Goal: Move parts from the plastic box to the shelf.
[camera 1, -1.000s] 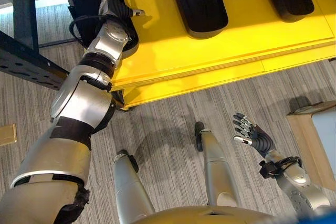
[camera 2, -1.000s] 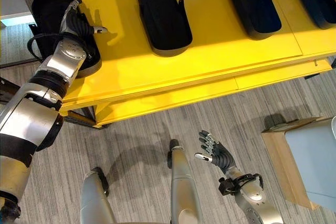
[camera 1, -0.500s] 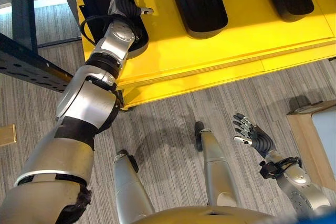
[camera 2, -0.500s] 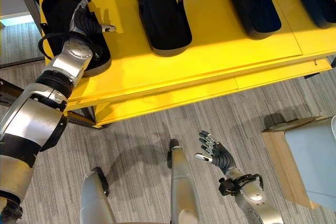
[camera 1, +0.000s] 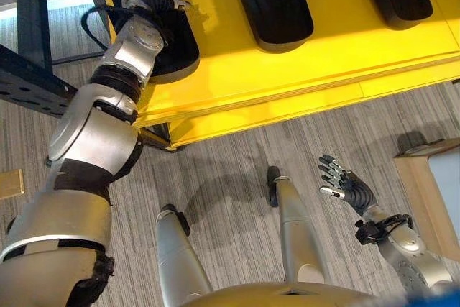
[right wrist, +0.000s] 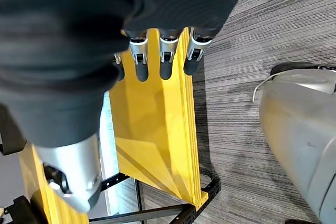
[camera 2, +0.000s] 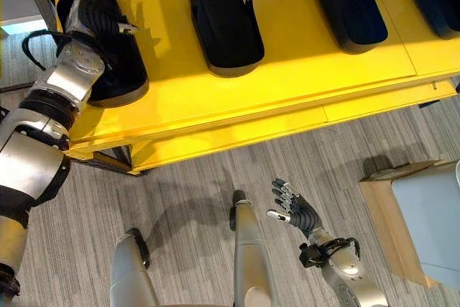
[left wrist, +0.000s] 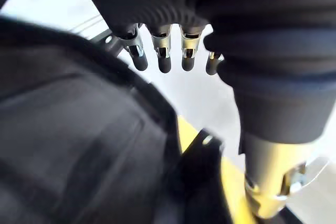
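The placing step is judged to be in hand: a black part point(camera 2: 108, 48) is set on the yellow shelf point(camera 2: 237, 98) at its left end, and the left hand point(camera 2: 90, 8) is laid over the top of it. In the left wrist view the fingers point(left wrist: 164, 59) are seen hanging straight and relaxed past the part's dark edge, curled round nothing, so the part is taken to be resting on the shelf rather than carried. The right hand point(camera 2: 295, 210) is held low over the floor, well apart from the shelf, with its fingers spread and nothing in them.

The next move is judged to call for the left hand to be lifted clear of the part without dragging it, and then for another part to be fetched from the plastic box; a pale box with a wooden rim point(camera 2: 424, 221) is seen beyond the right hand, though its contents cannot be made out.

The part under the left hand is matt black, long and trough-shaped, with a raised rim and a hollow inside. Further parts of the same kind point(camera 2: 223, 23) are lined up on the shelf on the hand's right, well apart from one another
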### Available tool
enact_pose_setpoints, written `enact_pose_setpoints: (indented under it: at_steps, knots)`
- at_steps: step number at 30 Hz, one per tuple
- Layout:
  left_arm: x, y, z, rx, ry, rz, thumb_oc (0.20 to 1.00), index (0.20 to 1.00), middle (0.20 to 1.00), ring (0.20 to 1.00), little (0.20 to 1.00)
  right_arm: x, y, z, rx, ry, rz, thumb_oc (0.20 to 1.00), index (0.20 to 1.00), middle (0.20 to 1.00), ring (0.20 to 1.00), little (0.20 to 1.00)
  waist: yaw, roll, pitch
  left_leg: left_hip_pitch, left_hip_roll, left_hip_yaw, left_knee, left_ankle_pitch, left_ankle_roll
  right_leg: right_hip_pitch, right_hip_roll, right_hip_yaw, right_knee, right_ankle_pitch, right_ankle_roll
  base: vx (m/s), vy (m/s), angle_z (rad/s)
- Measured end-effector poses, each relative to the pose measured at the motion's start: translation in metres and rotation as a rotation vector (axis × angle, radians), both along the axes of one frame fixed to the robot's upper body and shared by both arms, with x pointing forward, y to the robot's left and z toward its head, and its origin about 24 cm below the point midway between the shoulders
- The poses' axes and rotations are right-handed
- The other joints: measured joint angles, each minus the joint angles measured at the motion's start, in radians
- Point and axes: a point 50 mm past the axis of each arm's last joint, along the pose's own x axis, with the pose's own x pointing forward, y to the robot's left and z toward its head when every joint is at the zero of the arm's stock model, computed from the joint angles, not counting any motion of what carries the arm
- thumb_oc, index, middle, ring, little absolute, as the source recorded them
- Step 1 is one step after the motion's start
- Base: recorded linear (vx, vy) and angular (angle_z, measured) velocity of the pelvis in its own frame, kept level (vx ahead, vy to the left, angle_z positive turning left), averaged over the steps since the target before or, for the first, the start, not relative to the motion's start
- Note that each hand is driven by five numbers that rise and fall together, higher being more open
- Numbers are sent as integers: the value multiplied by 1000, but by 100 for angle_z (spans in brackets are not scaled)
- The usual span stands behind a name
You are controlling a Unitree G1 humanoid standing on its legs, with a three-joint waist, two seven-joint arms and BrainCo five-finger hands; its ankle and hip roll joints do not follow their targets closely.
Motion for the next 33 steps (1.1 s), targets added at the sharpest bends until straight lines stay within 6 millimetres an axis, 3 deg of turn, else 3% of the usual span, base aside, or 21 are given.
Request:
enact_pose_setpoints:
  at_steps: [7,10,14,18,22,33]
  knots:
    - [-10,-26,32,22,-133,-146,1000,1000,1000,1000,1000,0,-1,0,-1,1,2,1000,1000,1000,1000,1000,27,4,2,1,-3,-2,0,2,-1,1,-2,0,4,0,-1,0,0,0]
    - [-22,-47,49,-28,-221,-299,1000,1000,1000,1000,1000,-1,-2,-1,-4,5,-6,1000,1000,1000,1000,1000,36,8,4,3,-4,-3,-2,4,-2,3,-3,0,4,0,-1,0,0,0]
    - [-43,-78,56,-107,-322,-538,1000,1000,1000,1000,1000,0,-2,-1,-4,3,-8,1000,1000,1000,1000,1000,53,14,7,4,-5,-6,-7,8,-1,5,-3,-1,7,-1,-2,-7,-1,2]
    - [-51,-86,21,-344,-294,-710,1000,1000,1000,1000,1000,0,-3,0,-7,-7,-27,1000,1000,1000,1000,1000,53,16,7,15,-8,-11,-19,12,3,18,-5,-5,4,-3,-4,-20,-3,5]
    - [-54,-91,-18,-515,-223,-764,1000,1000,1000,1000,1000,1,-3,0,-9,-16,-43,1000,1000,1000,1000,1000,54,16,8,15,-10,-11,-20,12,4,18,-6,-5,3,-8,-9,0,0,0]
    - [-98,-93,-53,-709,-301,-883,1000,1000,1000,1000,1000,7,0,7,-37,-69,-60,1000,1000,1000,1000,1000,69,11,57,42,-13,-12,-25,14,5,41,-7,-6,8,-5,-4,0,0,0]
